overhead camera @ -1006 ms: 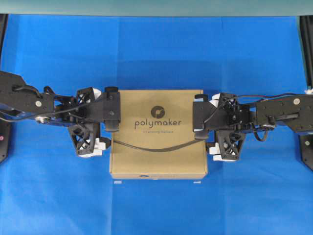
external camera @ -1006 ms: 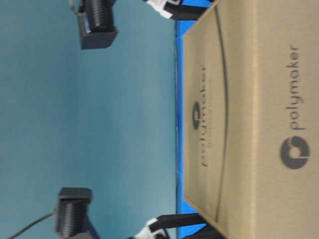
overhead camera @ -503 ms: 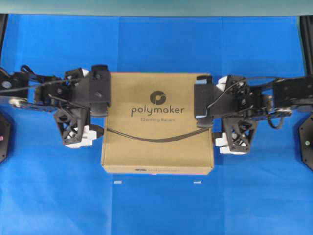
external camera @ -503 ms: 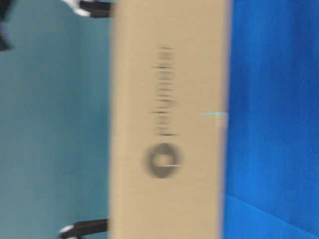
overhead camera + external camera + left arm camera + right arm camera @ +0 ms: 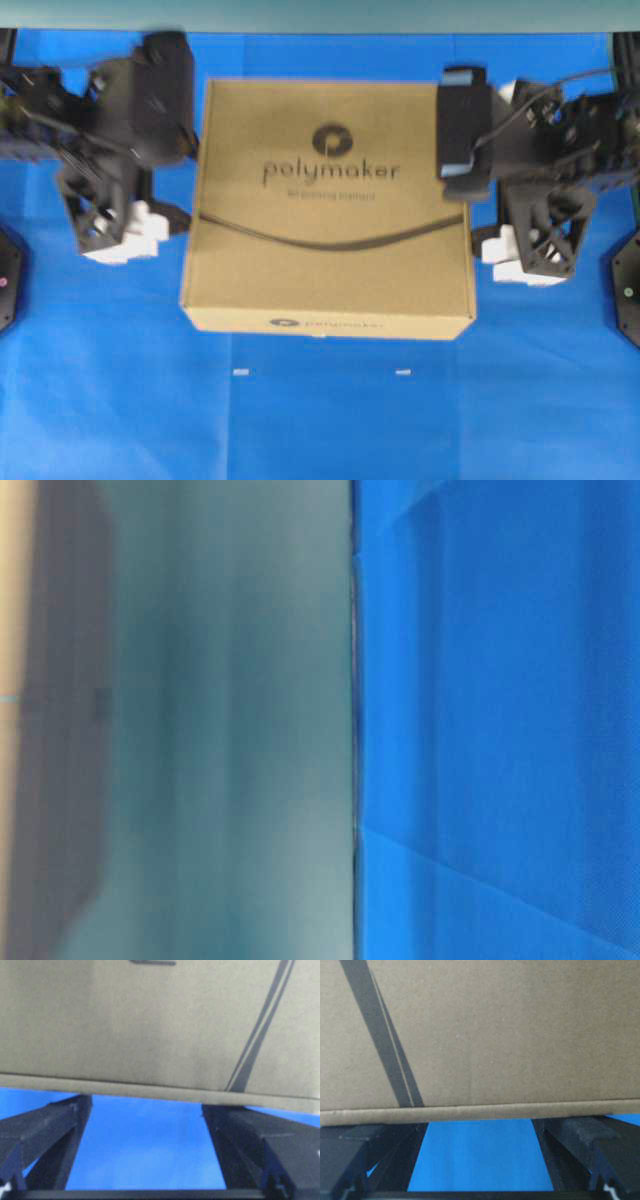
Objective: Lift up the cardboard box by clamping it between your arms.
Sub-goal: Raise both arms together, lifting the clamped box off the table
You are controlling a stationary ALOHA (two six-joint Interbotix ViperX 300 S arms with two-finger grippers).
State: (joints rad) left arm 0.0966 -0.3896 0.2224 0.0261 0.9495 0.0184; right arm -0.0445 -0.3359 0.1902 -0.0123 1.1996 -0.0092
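Note:
The cardboard box (image 5: 330,210), brown with the "polymaker" logo and a curved dark line, hangs level above the blue cloth, pressed between the two arms. The left arm (image 5: 120,120) pushes on its left side and the right arm (image 5: 545,170) on its right side. The left gripper (image 5: 185,160) and right gripper (image 5: 472,185) both stand open. In each wrist view the box edge (image 5: 150,1091) (image 5: 470,1112) lies across both spread fingers (image 5: 60,1125) (image 5: 570,1132), with blue cloth showing between them. In the table-level view the box is only a blurred tan strip (image 5: 12,680).
Blue cloth (image 5: 320,420) covers the table, with two small white marks (image 5: 240,372) (image 5: 403,372) below the box. Black arm bases sit at the left and right edges (image 5: 625,290). A teal wall (image 5: 320,12) runs along the back.
Both arms have risen with the box clamped between them; it looks larger from overhead. In the table-level view it has moved away to the left edge of the picture.

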